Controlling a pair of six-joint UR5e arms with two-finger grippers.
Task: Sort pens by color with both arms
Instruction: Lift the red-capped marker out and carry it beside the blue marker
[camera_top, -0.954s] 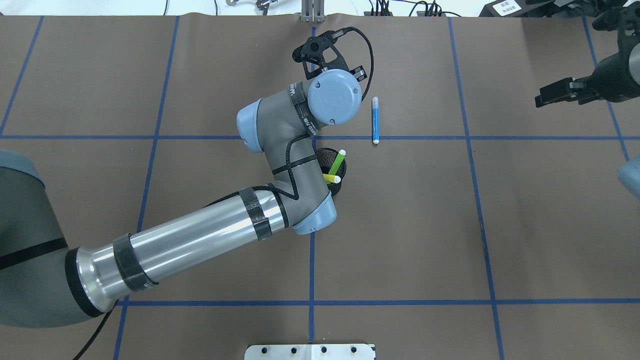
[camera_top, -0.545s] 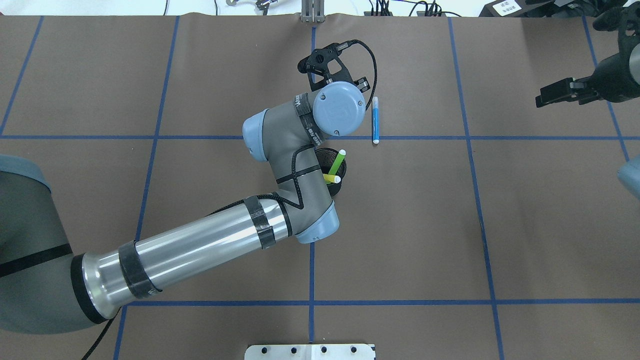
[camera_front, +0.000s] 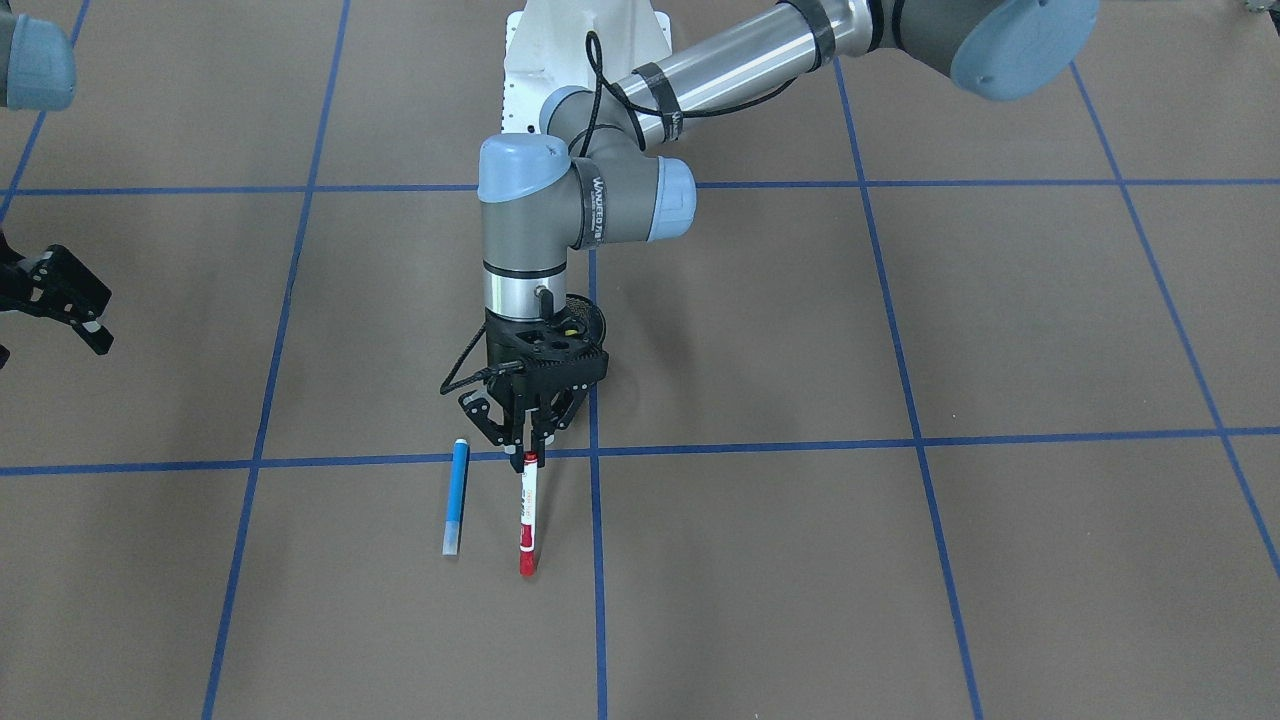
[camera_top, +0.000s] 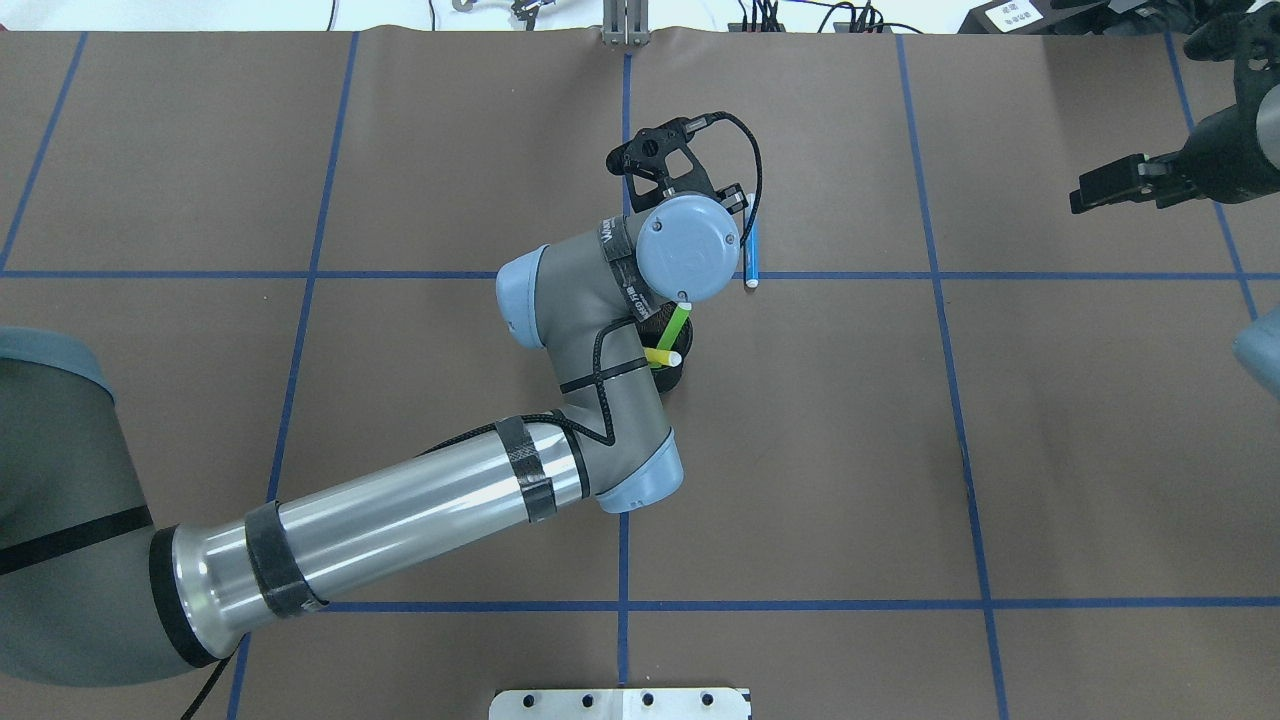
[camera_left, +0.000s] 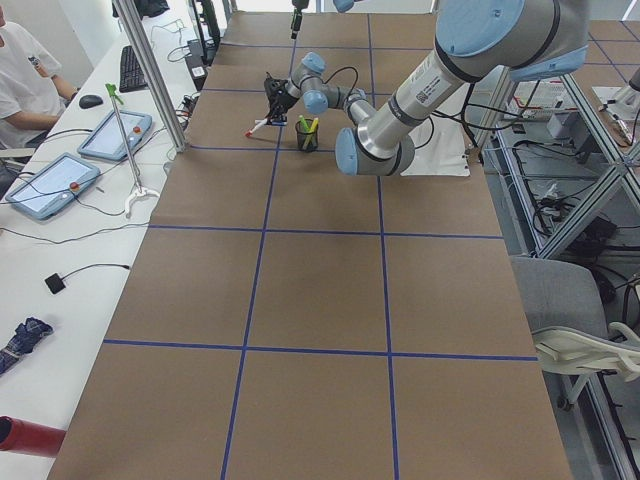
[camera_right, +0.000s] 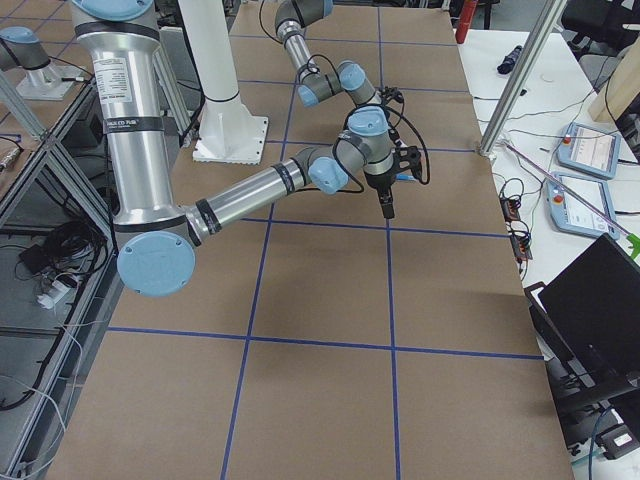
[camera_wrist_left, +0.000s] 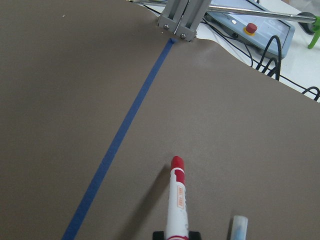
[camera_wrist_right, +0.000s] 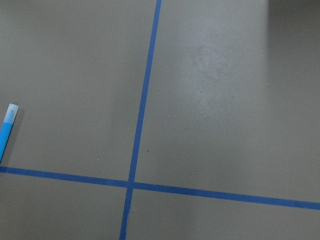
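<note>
My left gripper (camera_front: 527, 448) is shut on the tail of the white-barrelled pen with the red cap (camera_front: 526, 515). That pen (camera_wrist_left: 176, 200) sticks out ahead of the fingers, above the brown mat, cap end farthest from the gripper. Just beside it the blue pen (camera_front: 455, 497) lies flat on the mat (camera_top: 751, 250). The green pen (camera_top: 677, 325) and the yellow pen (camera_top: 664, 357) lean in a black mesh cup (camera_top: 676, 375) partly under my left wrist. My right gripper (camera_front: 98, 318) hangs open and holds nothing, far off at the table's side (camera_top: 1082, 197).
The brown mat (camera_top: 850, 450) is crossed by blue tape lines. A white mounting base (camera_front: 585, 50) stands at the robot's side. Tablets, cables and a metal post (camera_wrist_left: 180, 20) line the far edge. A person sits at the side table (camera_left: 25, 70).
My left wrist and gripper have shifted back toward the cup and sideways toward the blue pen, carrying the red-capped pen. The right arm has stayed put.
</note>
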